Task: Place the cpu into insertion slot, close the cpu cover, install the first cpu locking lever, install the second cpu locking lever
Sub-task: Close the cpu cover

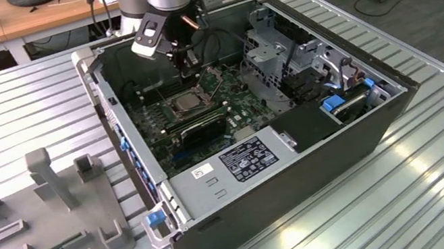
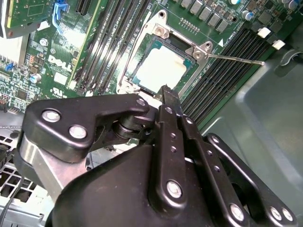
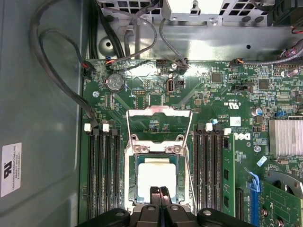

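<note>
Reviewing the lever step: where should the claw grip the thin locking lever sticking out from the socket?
Grip the locking lever near its free end, a thin rod clear of the cpu cover over the memory slots. Bring the claw from above, straddling it; its other end is anchored.

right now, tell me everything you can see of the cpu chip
The chip is a small flat square with a pale, dull silver metal top. It lies level on the green board between rows of black memory slots. A thin silvery cover frame stands open, clear of its edges, the top showing uncovered. The shut pincer hangs over one edge; contact cannot be told.
</note>
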You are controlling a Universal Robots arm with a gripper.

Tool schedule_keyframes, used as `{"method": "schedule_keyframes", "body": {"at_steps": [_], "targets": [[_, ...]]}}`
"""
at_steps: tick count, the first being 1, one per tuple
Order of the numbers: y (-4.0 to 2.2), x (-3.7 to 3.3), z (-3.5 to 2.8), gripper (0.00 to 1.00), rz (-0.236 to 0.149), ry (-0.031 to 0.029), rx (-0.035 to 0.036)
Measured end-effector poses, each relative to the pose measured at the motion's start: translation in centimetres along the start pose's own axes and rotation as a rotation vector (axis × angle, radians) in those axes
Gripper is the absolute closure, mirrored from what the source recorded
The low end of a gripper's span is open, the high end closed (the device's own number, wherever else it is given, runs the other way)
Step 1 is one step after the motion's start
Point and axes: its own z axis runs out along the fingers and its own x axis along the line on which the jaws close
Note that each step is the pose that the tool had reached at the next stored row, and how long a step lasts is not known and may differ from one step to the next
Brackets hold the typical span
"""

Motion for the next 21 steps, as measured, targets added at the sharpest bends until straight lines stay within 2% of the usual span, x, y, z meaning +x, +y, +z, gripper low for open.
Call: {"method": "schedule_keyframes", "body": {"at_steps": [7,15,21], "targets": [[0.0,0.0,0.02,0.89,0.0,0.0001,-0.0001],[-0.06,0.0,1.02,0.89,0.0,0.0002,-0.0002],[-0.07,-0.01,1.14,0.89,0.0,0.0001,-0.0001]]}}
